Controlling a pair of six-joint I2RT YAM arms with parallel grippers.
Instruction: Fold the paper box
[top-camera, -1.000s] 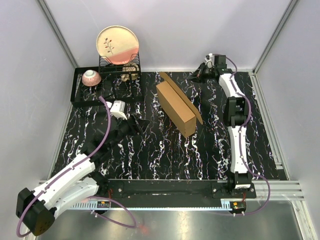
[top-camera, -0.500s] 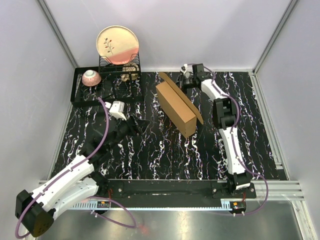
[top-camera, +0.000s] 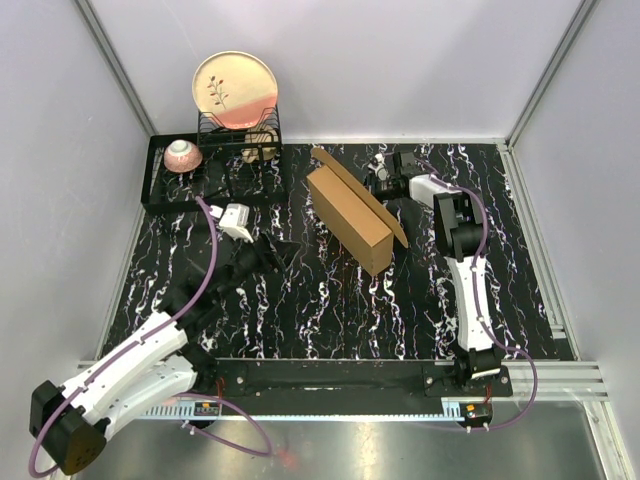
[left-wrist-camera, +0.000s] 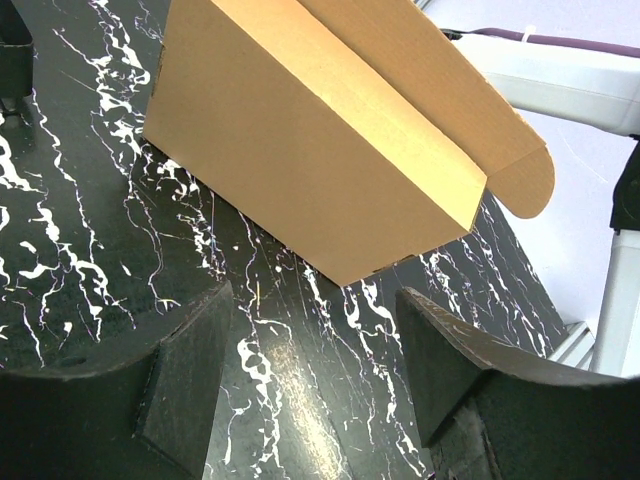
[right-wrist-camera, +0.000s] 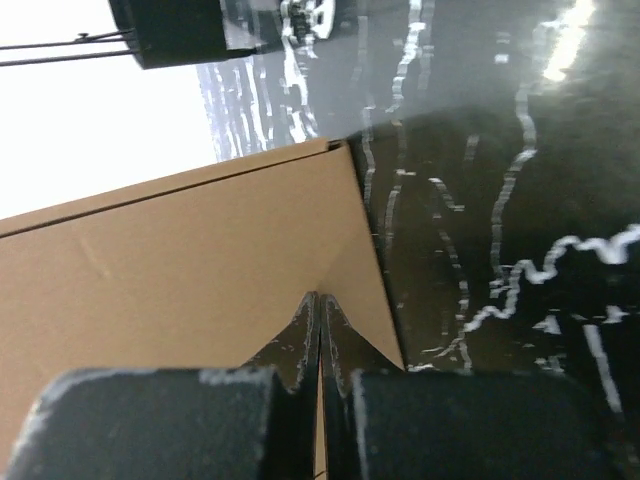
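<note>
The paper box (top-camera: 345, 213) is a long brown carton lying on the black marbled table, with its lid flap (top-camera: 385, 215) standing open along the right side. My right gripper (top-camera: 379, 182) is shut, and its tips (right-wrist-camera: 320, 302) press on the flap's brown face (right-wrist-camera: 180, 270) near a corner, with nothing between them. Left of the box, my left gripper (top-camera: 270, 250) hovers open a short way from it. In the left wrist view its fingers (left-wrist-camera: 190, 370) frame bare table, and the box's near end (left-wrist-camera: 320, 170) is just beyond the gripper (left-wrist-camera: 312, 300).
At the back left a black wire dish rack (top-camera: 160, 190) holds an upright pink plate (top-camera: 235, 90) and a small bowl (top-camera: 183, 155). White walls close the table on three sides. The arms' base rail (top-camera: 330, 375) runs along the near edge.
My right arm swung in from the back right corner to the box, and its shut gripper now touches the flap. The box's far end shifted slightly left. The left arm barely moved.
</note>
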